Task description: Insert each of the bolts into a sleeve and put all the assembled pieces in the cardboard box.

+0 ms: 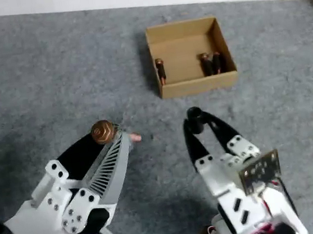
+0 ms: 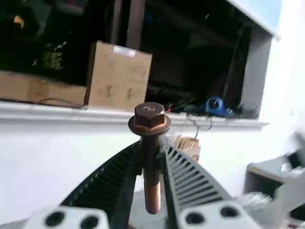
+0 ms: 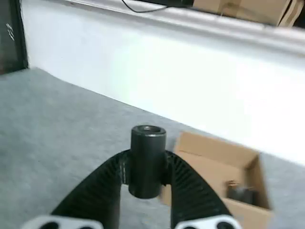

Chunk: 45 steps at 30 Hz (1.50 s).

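My left gripper (image 1: pixel 109 138) is shut on a copper bolt (image 1: pixel 103 131), held upright above the carpet at the lower left; in the left wrist view the bolt (image 2: pixel 150 152) stands head up between the ribbed fingers (image 2: pixel 188 174). My right gripper (image 1: pixel 201 124) is shut on a black sleeve (image 1: pixel 194 118) at lower centre, and the sleeve (image 3: pixel 147 160) stands with its open end up. The cardboard box (image 1: pixel 198 85) sits beyond both arms and holds three assembled pieces (image 1: pixel 161 71), two of them side by side (image 1: pixel 211 63). The two grippers are apart.
Grey carpet covers the table. A white wall (image 3: pixel 190 76) runs along its far edge behind the box (image 3: pixel 224 164). The small pinkish bit (image 1: pixel 136 137) by the left gripper's tip is the end of the held bolt.
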Available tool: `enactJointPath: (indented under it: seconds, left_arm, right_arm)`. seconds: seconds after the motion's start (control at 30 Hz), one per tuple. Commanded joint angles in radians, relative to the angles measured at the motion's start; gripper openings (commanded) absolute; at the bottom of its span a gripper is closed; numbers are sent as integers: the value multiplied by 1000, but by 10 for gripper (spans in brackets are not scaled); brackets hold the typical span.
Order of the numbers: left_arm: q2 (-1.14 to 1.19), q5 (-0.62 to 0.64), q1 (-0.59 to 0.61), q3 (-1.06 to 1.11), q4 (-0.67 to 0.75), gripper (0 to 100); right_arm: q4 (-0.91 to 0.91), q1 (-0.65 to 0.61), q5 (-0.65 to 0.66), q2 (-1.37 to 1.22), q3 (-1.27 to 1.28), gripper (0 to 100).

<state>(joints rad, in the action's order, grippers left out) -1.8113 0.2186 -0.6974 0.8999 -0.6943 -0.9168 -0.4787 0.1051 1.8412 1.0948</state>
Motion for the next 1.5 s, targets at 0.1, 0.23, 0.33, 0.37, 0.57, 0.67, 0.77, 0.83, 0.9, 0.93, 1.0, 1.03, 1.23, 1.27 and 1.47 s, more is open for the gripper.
enactJointPath:
  seconds: [0.1, 0.23, 0.33, 0.37, 0.57, 0.67, 0.77, 0.83, 0.9, 0.93, 1.0, 1.03, 1.23, 1.27, 1.47]
  left_arm:
    - [8, 23, -64, 156, 189, 5]
    - [15, 68, -67, 262, 272, 5]
    - [15, 43, -64, 323, 358, 5]
    - [15, 32, -64, 337, 376, 5]
    - [15, 31, -31, 394, 394, 5]
    - [15, 31, -12, 414, 394, 5]
    - [15, 31, 16, 418, 394, 5]
    - [15, 31, 39, 418, 394, 5]
    - [15, 31, 62, 418, 394, 5]
    - [15, 31, 68, 418, 394, 5]
    - [15, 31, 68, 418, 394, 5]
    - [15, 32, 62, 418, 393, 5]
    - [13, 118, 56, 414, 339, 5]
    - [10, 121, 54, 414, 322, 5]
    - [7, 120, 56, 415, 305, 5]
  right_arm:
    - [81, 8, -52, -1, 107, 5]
    - [81, 8, -51, -1, 117, 5]
    - [81, -30, -49, -1, 117, 5]
    - [79, -58, -49, -1, 117, 5]
    - [50, -186, 0, -1, 117, 5]
    - [15, -240, 58, -1, 117, 5]
    - [7, -260, 61, -1, 116, 5]
    - [7, -259, 61, -1, 116, 5]
    - [7, -259, 61, -1, 116, 5]
    - [7, -259, 61, -1, 116, 5]
    - [7, -259, 63, -1, 116, 5]
    - [7, -257, 63, -1, 116, 5]
    - [7, -255, 63, -1, 116, 5]
    - [7, -243, 63, -1, 116, 5]
    - [8, -185, 57, -1, 108, 5]
